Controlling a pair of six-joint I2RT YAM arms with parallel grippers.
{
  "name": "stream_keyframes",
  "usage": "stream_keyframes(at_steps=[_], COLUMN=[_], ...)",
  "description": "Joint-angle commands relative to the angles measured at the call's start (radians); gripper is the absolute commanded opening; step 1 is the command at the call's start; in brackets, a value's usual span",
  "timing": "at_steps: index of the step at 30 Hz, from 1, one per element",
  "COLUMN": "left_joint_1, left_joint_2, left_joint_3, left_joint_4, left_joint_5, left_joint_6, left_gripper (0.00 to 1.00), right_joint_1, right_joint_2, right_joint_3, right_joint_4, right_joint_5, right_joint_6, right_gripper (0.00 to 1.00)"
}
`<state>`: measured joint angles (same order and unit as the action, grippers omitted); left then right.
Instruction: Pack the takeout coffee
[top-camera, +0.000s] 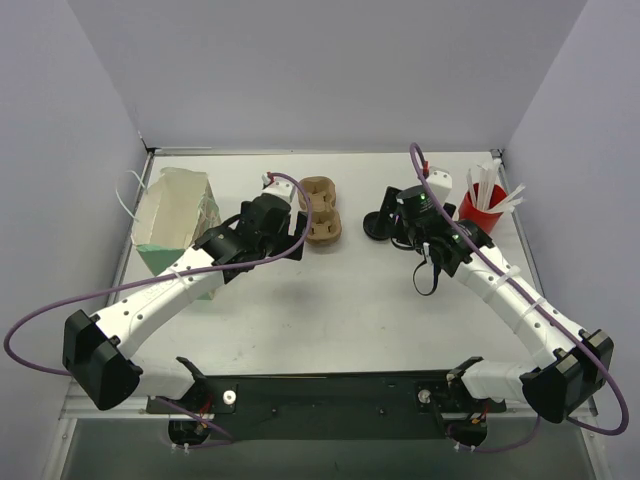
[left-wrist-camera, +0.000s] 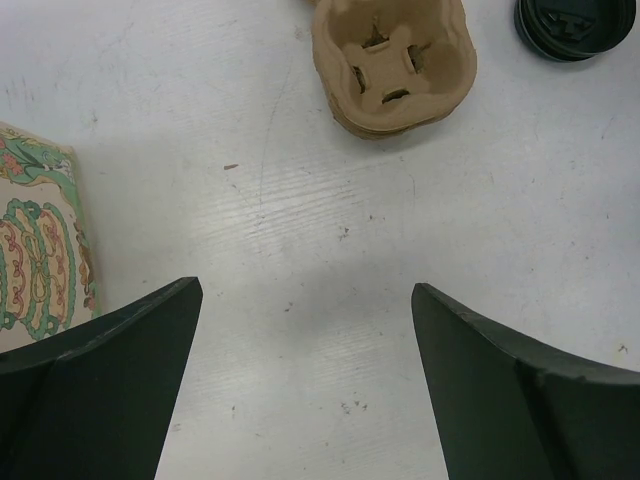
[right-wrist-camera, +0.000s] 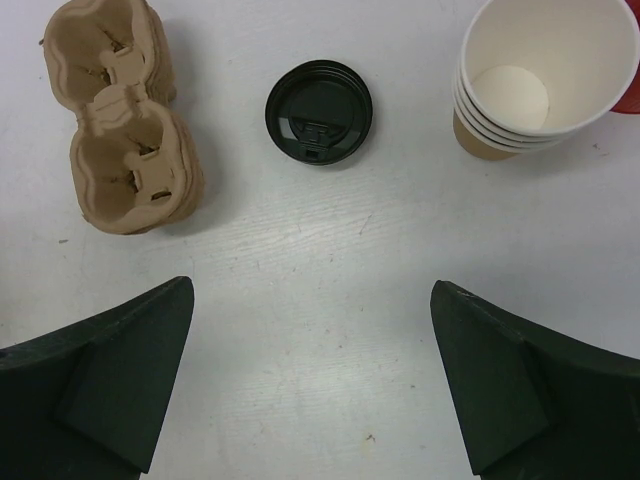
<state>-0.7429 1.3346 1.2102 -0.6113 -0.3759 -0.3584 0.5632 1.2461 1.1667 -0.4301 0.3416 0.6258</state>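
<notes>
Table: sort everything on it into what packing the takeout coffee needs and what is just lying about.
Likely for the job:
- stack of brown paper cups
- black lid
- pulp cup carrier
- open paper bag

Probably just lying about:
- red cup of white sticks

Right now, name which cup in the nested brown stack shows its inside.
The innermost cup, topmost in the stack: its pale inside and round bottom show. The outer cups show only stacked rims and a strip of brown wall.
</notes>
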Motion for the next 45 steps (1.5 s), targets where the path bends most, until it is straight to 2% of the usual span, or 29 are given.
stream_keyframes(at_steps=[1, 6, 18, 22, 28, 33, 35, 37, 45], left_joint_1=[0.002, 0.002, 0.014, 0.020, 0.031, 0.037, 0.039, 0.039, 0.042], left_joint_2=[0.008, 0.003, -0.017, -0.040, -0.067, -0.083, -0.083, -0.078, -0.068], left_joint_3=[0.028, 0.028, 0.043, 0.048, 0.040, 0.034, 0.031, 0.029, 0.037], left_joint_4=[-0.022, -0.021, -0.044, -0.056, -0.065, -0.070, -0.070, -0.070, -0.074], left_joint_5=[-0.018, 0.017, 0.052, 0.061, 0.066, 0.072, 0.074, 0.077, 0.092], left_joint_6=[-0.017, -0.010, -0.020, -0.020, -0.007, -0.002, -0.001, -0.001, -0.005], left_gripper=[0.97, 0.97, 0.95, 0.95, 0.95, 0.95, 0.95, 0.95, 0.95], right_joint_1=[-0.008, -0.026, -0.114, -0.144, -0.233, -0.278, -0.302, -0.325, -0.352], right_joint_2=[-0.008, 0.036, 0.216, 0.273, 0.323, 0.360, 0.381, 0.397, 0.438], right_joint_3=[0.024, 0.054, 0.180, 0.234, 0.271, 0.280, 0.284, 0.287, 0.300], right_joint_4=[-0.032, -0.035, -0.052, -0.087, -0.102, -0.104, -0.104, -0.104, -0.079], right_joint_5=[0.005, -0.006, -0.036, 0.007, -0.013, -0.018, -0.038, -0.061, -0.118], right_joint_6=[-0.015, -0.041, -0.075, -0.089, -0.116, -0.155, -0.158, -0.167, -0.201], right_gripper=[1.00, 0.98, 0.87, 0.79, 0.59, 0.53, 0.44, 0.38, 0.38])
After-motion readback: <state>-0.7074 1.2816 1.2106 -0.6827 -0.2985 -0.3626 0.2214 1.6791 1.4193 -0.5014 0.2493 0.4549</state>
